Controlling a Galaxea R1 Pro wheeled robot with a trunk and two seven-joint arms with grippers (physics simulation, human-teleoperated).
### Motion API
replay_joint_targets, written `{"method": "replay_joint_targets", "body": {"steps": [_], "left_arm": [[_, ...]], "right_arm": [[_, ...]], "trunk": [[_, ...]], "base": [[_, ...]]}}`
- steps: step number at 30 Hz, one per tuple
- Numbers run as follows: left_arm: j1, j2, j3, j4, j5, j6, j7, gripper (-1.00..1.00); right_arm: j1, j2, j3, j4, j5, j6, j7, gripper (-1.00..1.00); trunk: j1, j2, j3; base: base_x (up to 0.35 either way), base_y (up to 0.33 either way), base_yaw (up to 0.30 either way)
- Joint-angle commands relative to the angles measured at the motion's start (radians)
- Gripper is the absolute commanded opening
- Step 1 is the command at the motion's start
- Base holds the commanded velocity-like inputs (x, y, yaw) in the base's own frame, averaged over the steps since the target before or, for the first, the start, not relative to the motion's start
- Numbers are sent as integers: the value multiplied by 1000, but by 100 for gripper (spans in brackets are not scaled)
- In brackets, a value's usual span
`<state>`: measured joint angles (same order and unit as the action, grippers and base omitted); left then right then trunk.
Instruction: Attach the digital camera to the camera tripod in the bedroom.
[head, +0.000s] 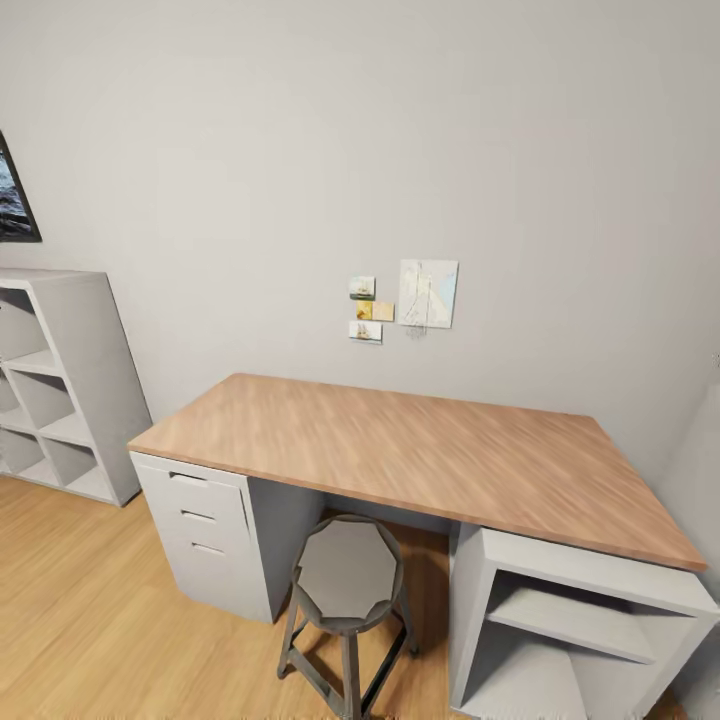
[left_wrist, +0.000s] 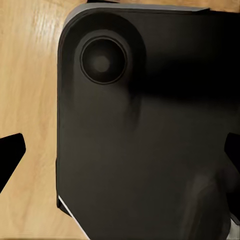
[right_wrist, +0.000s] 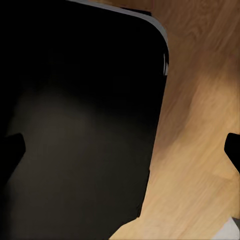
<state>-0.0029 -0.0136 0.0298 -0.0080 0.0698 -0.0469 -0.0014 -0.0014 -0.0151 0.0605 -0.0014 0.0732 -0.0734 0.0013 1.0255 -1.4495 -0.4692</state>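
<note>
Grey wall (head: 300, 150) behind a wood-topped desk (head: 420, 450); stool (head: 345, 580) beneath, shelving (head: 60, 380) alongside. Both my grippers, left (left_wrist: 120, 150) and right (right_wrist: 122, 150), spread wide over my dark base (left_wrist: 150, 150), gripping nothing.

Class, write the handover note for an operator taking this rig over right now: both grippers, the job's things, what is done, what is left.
Left gripper: open, holding nothing, above the robot's dark base and wood floor.
Right gripper: open, holding nothing.
Head camera faces a wooden desk, with a stool in front, white cube shelving and a framed picture's corner to the left.
Camera and tripod: not located yet.
Done: nothing visible.
Left: find both, pick up the camera, mount it on the tripod.
</note>
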Motion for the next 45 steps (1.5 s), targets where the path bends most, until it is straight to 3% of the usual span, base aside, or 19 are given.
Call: {"method": "replay_joint_targets", "body": {"steps": [1,14,30,38,45], "left_arm": [[0,0,2,0,8,-3,0,100],[0,0,4,0,10,-4,1,100],[0,-1,13,-2,5,-4,0,100],[0,37,6,-6,0,-8,2,100],[0,41,6,-6,0,-8,2,100]], "right_arm": [[0,0,6,0,6,-2,0,100],[0,3,7,0,8,-1,-1,100],[0,3,7,1,8,-2,-3,100],[0,3,7,1,7,-2,-3,100],[0,4,4,1,8,-5,-2,100]], "trunk": [[0,0,-1],[0,0,-1],[0,0,-1],[0,0,-1],[0,0,-1]], "base": [[-255,0,0],[-298,87,6],[-27,20,239],[0,0,268],[0,0,268]]}}
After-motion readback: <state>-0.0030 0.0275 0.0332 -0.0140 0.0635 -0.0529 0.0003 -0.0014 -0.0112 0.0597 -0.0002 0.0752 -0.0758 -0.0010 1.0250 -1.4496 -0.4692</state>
